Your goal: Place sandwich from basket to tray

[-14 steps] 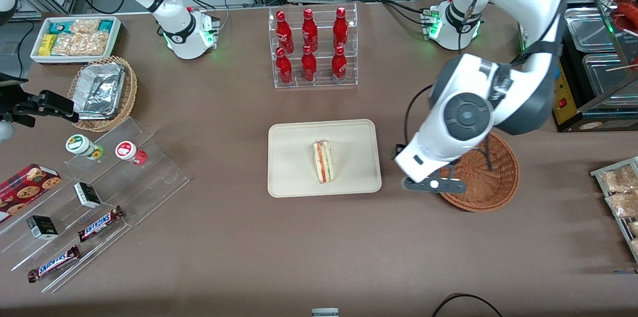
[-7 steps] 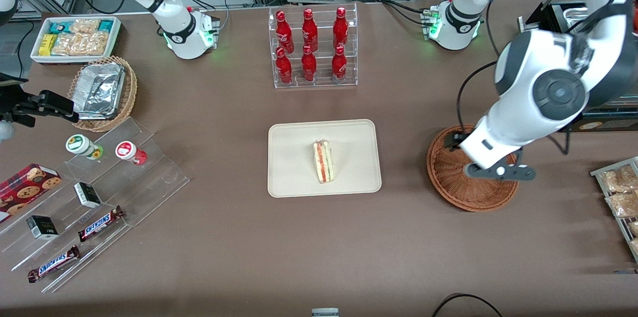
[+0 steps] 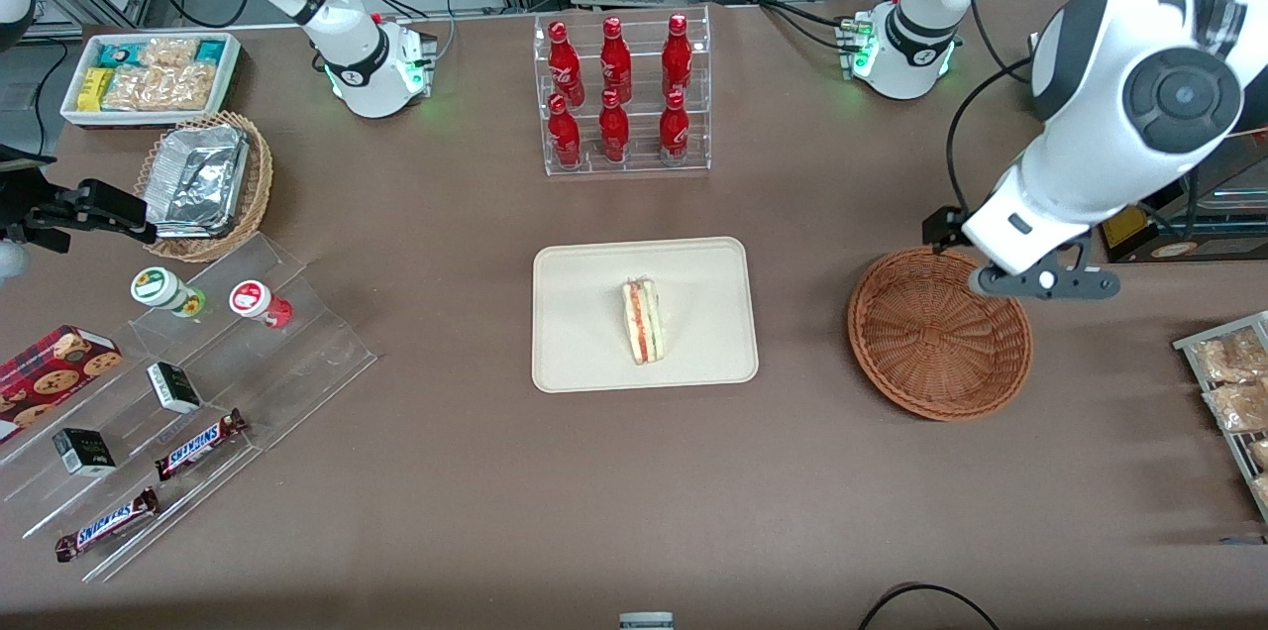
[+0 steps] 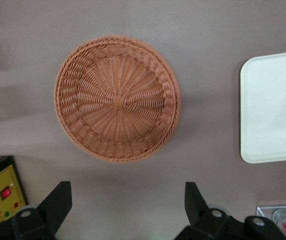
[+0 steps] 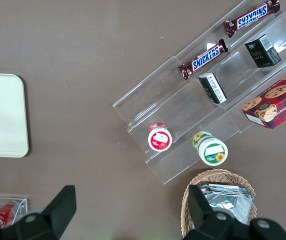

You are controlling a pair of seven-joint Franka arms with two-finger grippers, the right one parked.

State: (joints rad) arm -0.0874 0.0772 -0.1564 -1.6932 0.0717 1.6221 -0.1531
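Note:
The sandwich (image 3: 644, 321), a pale wedge with red and green layers, lies on the cream tray (image 3: 584, 353) in the middle of the table. The reddish-brown wicker basket (image 3: 936, 348) stands empty toward the working arm's end; in the left wrist view the basket (image 4: 117, 98) and a corner of the tray (image 4: 272, 107) show. My left gripper (image 3: 1040, 281) hangs open and empty high above the basket's rim, on the side farther from the front camera. Its dark fingers (image 4: 58, 200) stand wide apart over bare table.
A clear rack of red bottles (image 3: 619, 95) stands farther from the front camera than the tray. A yellow box with a red switch (image 4: 4, 192) sits near the basket. Snack packets (image 3: 1233, 372) lie at the working arm's end. Clear tiered shelves (image 3: 188, 382) with sweets stand at the parked arm's end.
My left arm has swung away from the tray, across the basket toward the working arm's end, and risen. The basket is now uncovered. The sandwich has stayed on the tray.

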